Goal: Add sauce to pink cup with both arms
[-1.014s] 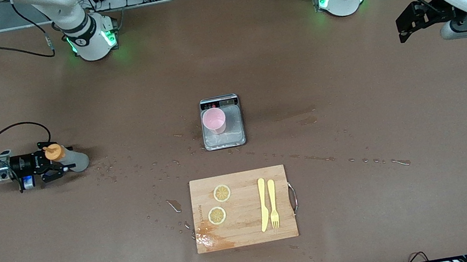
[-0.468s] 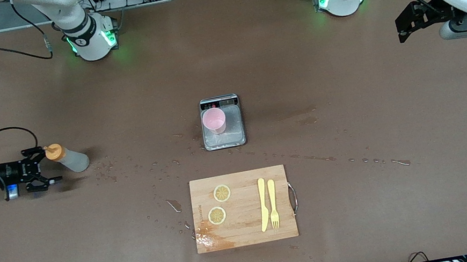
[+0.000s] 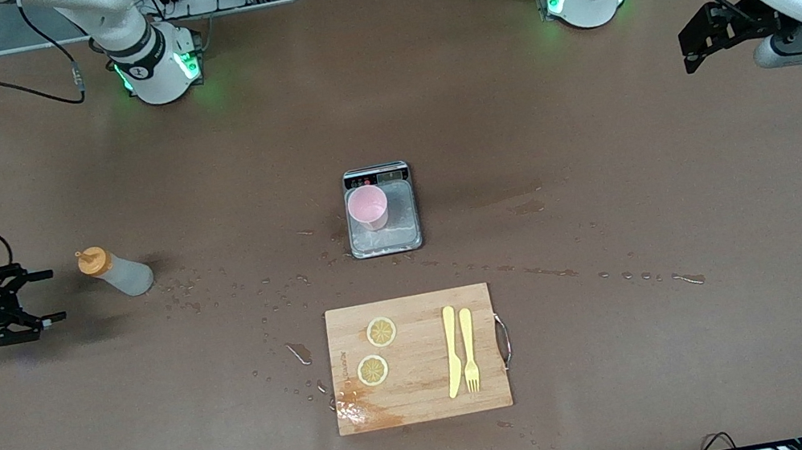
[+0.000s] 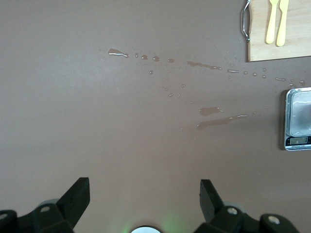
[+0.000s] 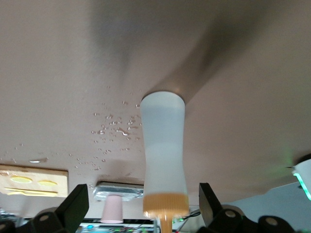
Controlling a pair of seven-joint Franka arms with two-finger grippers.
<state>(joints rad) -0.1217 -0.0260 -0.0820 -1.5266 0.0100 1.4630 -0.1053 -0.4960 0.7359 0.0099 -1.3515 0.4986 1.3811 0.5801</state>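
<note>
The sauce bottle (image 3: 122,275), whitish with an orange cap, stands by itself on the brown table toward the right arm's end; the right wrist view also shows the bottle (image 5: 164,145). My right gripper (image 3: 57,295) is open, low over the table, a short way from the bottle on the side away from the scale, touching nothing. In the right wrist view the right gripper (image 5: 143,200) frames the bottle at a distance. The pink cup (image 3: 369,207) stands on a grey scale (image 3: 400,221) mid-table. My left gripper (image 3: 688,51) waits open, high over the left arm's end; its wrist view shows the left gripper (image 4: 144,191) empty.
A wooden cutting board (image 3: 422,392) lies nearer the front camera than the scale, with two lemon slices (image 3: 381,332) and a yellow knife and fork (image 3: 461,349) on it. Water drops (image 3: 274,291) are scattered between the bottle, scale and board.
My right gripper opened, let go of the sauce bottle and drew back toward the right arm's end of the table. The bottle stayed standing. The left arm has not moved.
</note>
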